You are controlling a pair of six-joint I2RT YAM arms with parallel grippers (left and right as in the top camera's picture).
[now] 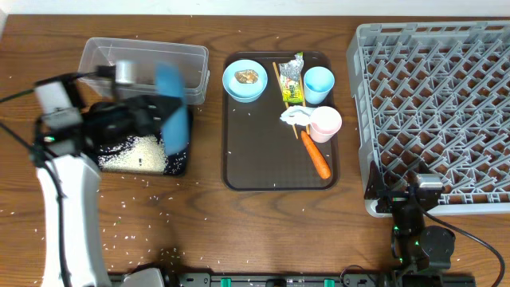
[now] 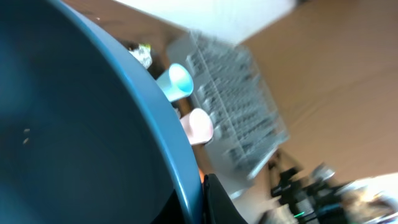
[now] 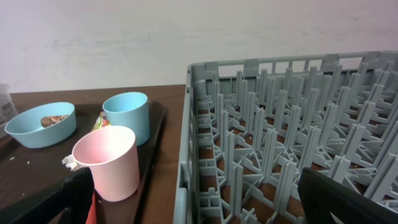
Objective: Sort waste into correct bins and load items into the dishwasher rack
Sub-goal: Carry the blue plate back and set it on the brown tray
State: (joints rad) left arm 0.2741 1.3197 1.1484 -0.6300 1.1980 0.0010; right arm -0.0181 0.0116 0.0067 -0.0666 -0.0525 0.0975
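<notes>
The left jaws clamp the rim of the large blue bowl (image 1: 172,105), tipped on edge above the shallow black rectangular tray (image 1: 182,164) of loose white rice (image 1: 137,151). A steep tilt, rim inside the tray's edges, should limit spills. The right jaws stand apart beside the grey lattice dishwasher rack (image 1: 446,104). Grains dot the brown wooden tabletop (image 1: 239,231); a white wall (image 3: 186,37) stands behind.

You have, left to right: tub (image 1: 143,44), behind shallow tray (image 1: 180,164) holding rice (image 1: 135,151), large bowl (image 1: 172,108) above; serving tray (image 1: 255,151), carrying small bowl (image 1: 245,80), chopsticks (image 1: 282,84), wrapper (image 1: 294,80), far cup (image 1: 319,84), near cup (image 1: 326,123), tissue (image 1: 294,116), carrot (image 1: 316,158); rack (image 1: 446,96), far right.
</notes>
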